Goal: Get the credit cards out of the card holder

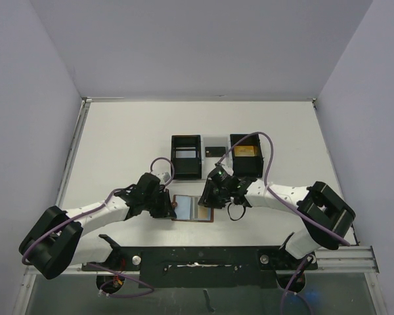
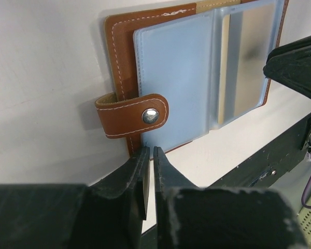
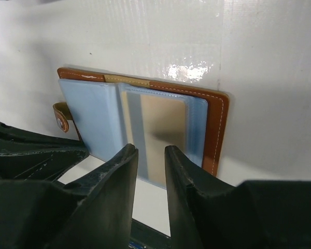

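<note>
Left gripper (image 2: 149,151) closed tight at near-left edge of card holder (image 2: 123,52). Right gripper (image 3: 151,151) narrow, empty, over far part of credit card (image 3: 160,122). Pinch card alone, not sleeve (image 3: 198,129); draw it nearward, flat.

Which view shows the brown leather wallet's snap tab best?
Left wrist: the brown leather snap tab and its silver stud sit central, sharp. Right wrist shows it small, at the left; top external renders it too small.

The wallet (image 2: 119,57) is reddish-brown leather with white stitching (image 2: 115,67), a silver snap (image 2: 150,115) and blue-grey pockets (image 2: 176,83); its card (image 3: 163,129) is gold-tan. Black fingers (image 3: 109,192), white tabletop (image 1: 118,144), purple cables (image 1: 161,161).
</note>
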Available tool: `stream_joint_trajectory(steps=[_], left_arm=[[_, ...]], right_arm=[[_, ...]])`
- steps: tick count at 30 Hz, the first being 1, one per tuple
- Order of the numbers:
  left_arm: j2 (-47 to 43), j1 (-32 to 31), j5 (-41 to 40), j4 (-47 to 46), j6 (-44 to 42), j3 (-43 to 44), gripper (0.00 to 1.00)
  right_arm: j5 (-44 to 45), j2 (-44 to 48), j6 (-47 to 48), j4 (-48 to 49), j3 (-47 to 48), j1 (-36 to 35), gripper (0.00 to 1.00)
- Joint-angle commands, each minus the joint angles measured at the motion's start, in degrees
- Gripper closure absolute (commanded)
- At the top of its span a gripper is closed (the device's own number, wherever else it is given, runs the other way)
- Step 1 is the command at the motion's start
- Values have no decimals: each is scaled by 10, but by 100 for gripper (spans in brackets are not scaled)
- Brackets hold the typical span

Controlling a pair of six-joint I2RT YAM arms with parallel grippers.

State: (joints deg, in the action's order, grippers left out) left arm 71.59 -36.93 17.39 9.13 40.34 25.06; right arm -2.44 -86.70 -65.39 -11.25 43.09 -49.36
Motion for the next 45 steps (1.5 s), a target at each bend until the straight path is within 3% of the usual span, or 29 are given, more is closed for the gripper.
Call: stream_joint_trajectory(steps=[1, 4, 12, 26, 29, 31, 37, 45], left_arm=[[4, -8, -10, -14, 2, 3, 87], [5, -10, -29, 4, -1, 11, 77], [-2, -18, -60, 36, -1, 24, 67], [-45, -31, -121, 77, 26, 36, 59], [-42, -31, -89, 35, 28, 17, 58], [-31, -31, -79, 23, 33, 13, 59], [-9, -32, -49, -8, 29, 8, 75], [-21, -32, -51, -4, 29, 5, 84]], right_arm=[[49, 15, 13, -59, 44, -10, 69], [60, 12, 17, -78, 53, -14, 66], [66, -20, 17, -97, 71, -22, 65], [64, -39, 16, -96, 70, -23, 65], [60, -44, 19, -91, 71, -23, 65], [57, -45, 21, -89, 73, -23, 66], [59, -47, 27, -101, 85, -23, 68], [115, -25, 29, -176, 121, -24, 60]])
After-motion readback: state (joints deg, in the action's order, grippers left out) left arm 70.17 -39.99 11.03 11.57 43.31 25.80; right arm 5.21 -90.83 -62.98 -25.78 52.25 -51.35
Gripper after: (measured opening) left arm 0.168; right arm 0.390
